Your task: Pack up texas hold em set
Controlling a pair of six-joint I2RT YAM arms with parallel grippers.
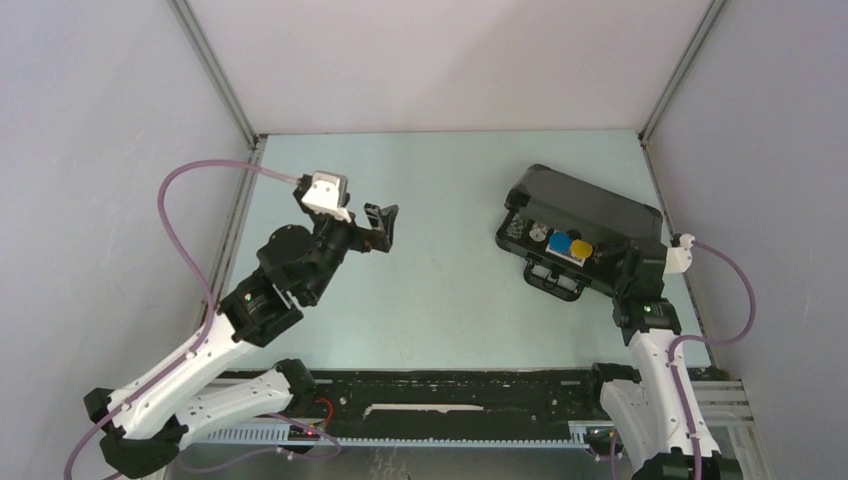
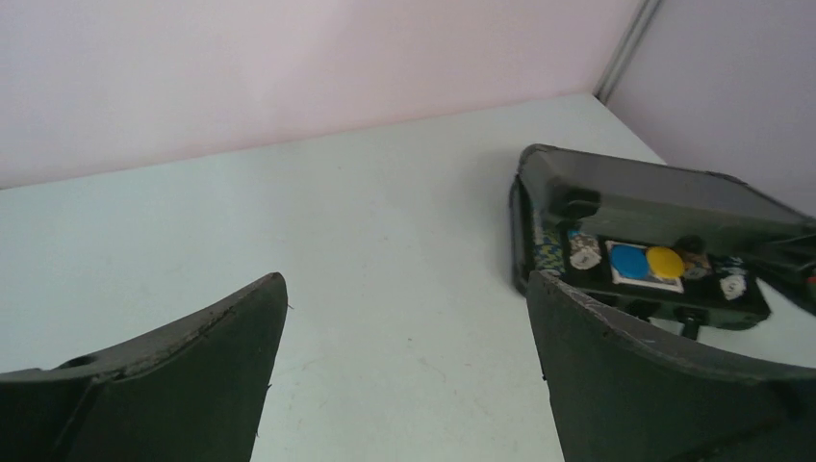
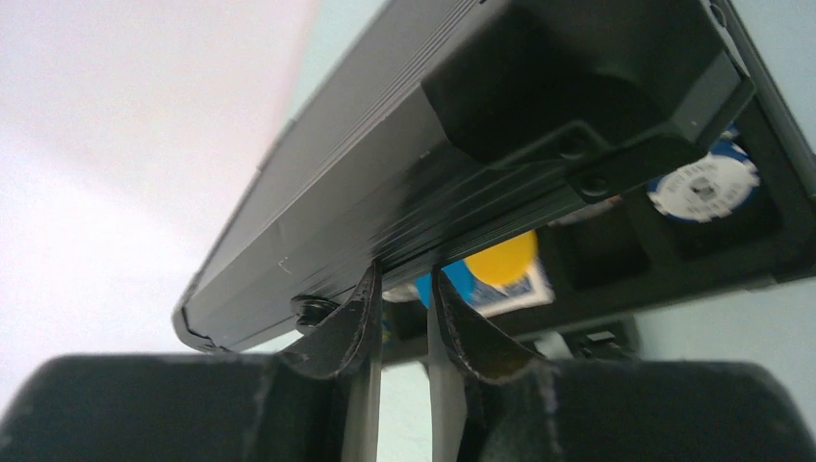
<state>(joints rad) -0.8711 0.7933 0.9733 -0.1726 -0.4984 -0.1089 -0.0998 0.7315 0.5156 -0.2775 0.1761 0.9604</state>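
Observation:
The black briefcase [image 1: 590,205] lies at the right of the table with its lid tilted low over the base. Under the lid show a blue disc [image 1: 558,243] and a yellow disc [image 1: 578,250] on a card deck, and striped chips [image 1: 517,231]. My right gripper [image 1: 625,262] is at the case's near right side. In the right wrist view its fingers [image 3: 404,274] are almost shut with their tips against the lower edge of the lid [image 3: 462,125]. My left gripper [image 1: 385,225] is open and empty over the table, well left of the case [image 2: 654,197].
The case's handle [image 1: 555,283] faces the arms. Grey walls enclose the table on three sides, and the right wall stands close behind the case. Bare table [image 2: 404,192] lies between my left gripper [image 2: 404,289] and the case.

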